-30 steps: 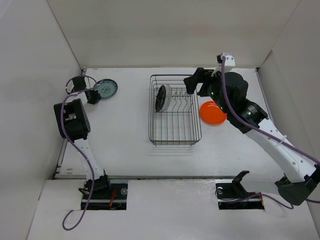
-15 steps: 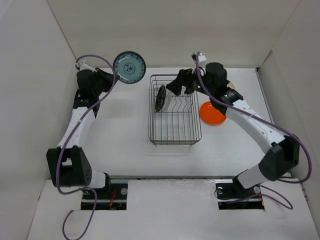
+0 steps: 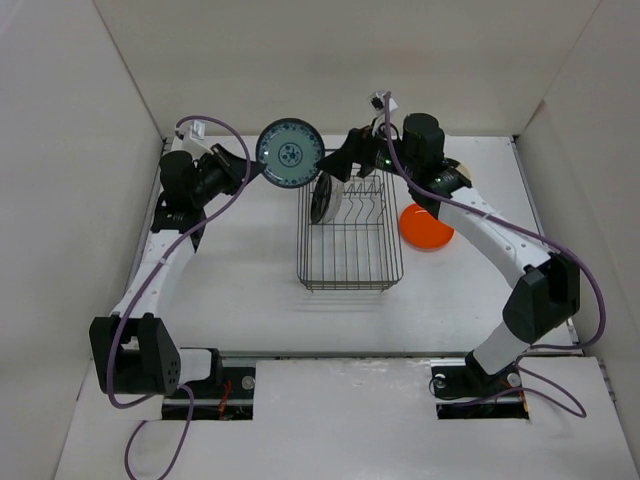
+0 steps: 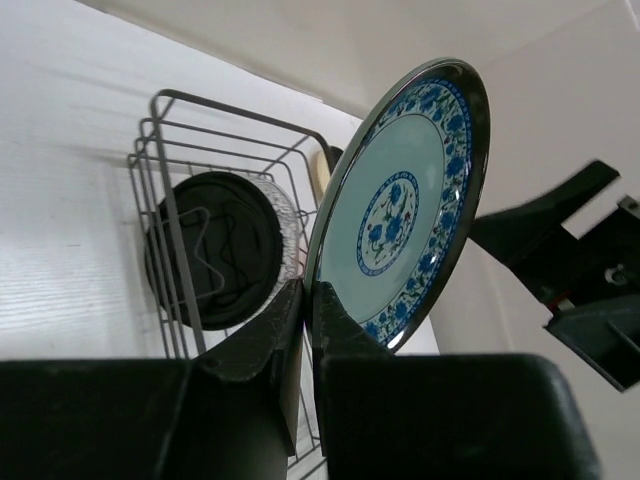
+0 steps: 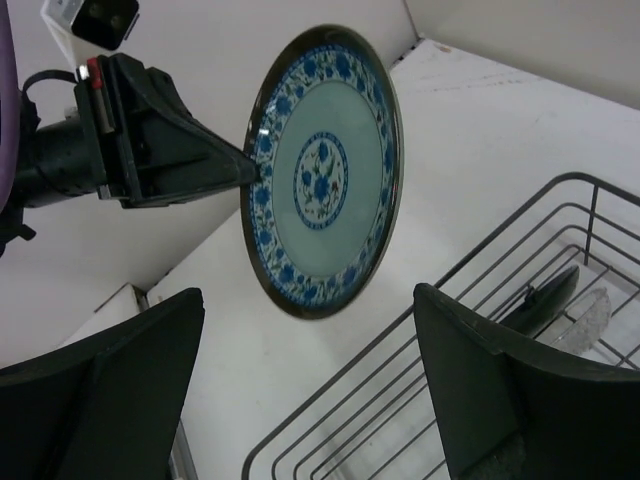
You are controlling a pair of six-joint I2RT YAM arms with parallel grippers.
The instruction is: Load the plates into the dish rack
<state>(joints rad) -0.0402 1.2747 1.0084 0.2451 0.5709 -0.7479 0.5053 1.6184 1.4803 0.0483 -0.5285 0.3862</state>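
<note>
Left arm is holding the teal plate in the air beside the dish rack.

The left gripper [image 4: 308, 298] is clamping the lower rim of the teal plate [image 3: 289, 153], its fingers pinched tight on the edge. The plate is hanging upright above the table [image 3: 240, 270], off the 11 o'clock corner of the dish rack [image 3: 352, 255] in the top view, with its blue-patterned face turned toward the right wrist camera. The right gripper [image 5: 305, 390] is hovering over the rack's far edge, at 3 o'clock of the teal plate, with its jaws spread wide and gripping nothing. A black plate [image 3: 320, 197] is standing on edge in the rack's 11 o'clock corner, with a pale grey-white plate [image 3: 336, 188] just behind it. An orange plate [image 3: 425, 227] is lying flat on the table at 3 o'clock of the rack, outside it.
</note>
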